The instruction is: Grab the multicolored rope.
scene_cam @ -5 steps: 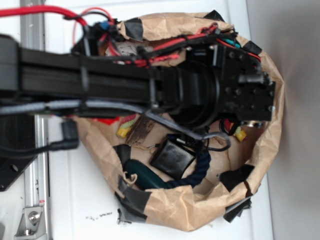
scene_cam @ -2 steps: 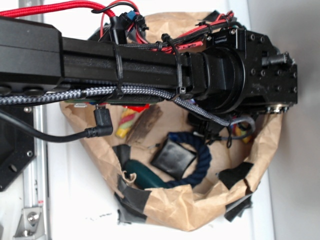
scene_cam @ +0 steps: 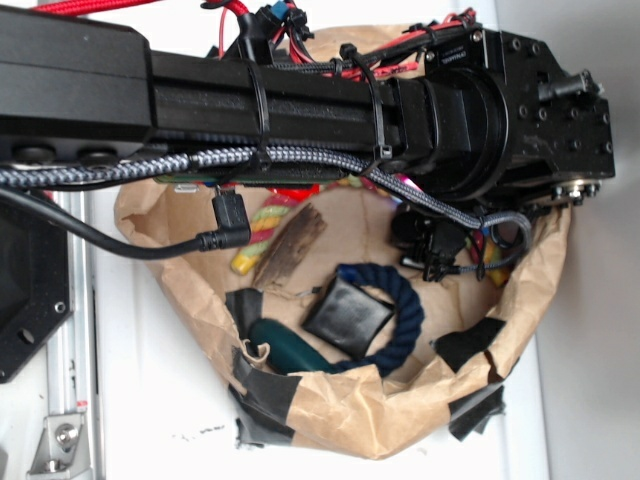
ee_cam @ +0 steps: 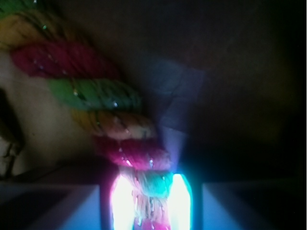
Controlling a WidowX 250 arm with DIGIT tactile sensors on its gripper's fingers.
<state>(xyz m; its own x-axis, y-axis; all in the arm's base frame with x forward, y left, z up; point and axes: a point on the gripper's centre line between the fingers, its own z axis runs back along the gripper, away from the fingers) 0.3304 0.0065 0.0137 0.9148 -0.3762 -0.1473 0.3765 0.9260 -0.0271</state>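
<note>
Exterior view: my arm [scene_cam: 300, 110] lies across the top of the frame over the brown paper bag [scene_cam: 350, 410], which is patched with black tape. I see the multicolored rope [scene_cam: 262, 232] inside the bag, one yellow-tipped stretch showing below the arm at left, another bit at right near the wrist, the middle hidden under the arm. A dark navy rope [scene_cam: 405, 320] curls around a black square object [scene_cam: 347, 315] lower in the bag, with a dark green item [scene_cam: 292, 350] beside it and a brown strip [scene_cam: 290, 248] just beside the multicolored rope. The gripper is hidden here.

Wrist view: dim and blurred. The multicolored rope [ee_cam: 100, 110] runs diagonally from upper left down to the gripper [ee_cam: 148, 201], where its strands sit between the two glowing fingers [ee_cam: 122, 201], pressed on both sides. I read the jaws as clamped on the rope.
</note>
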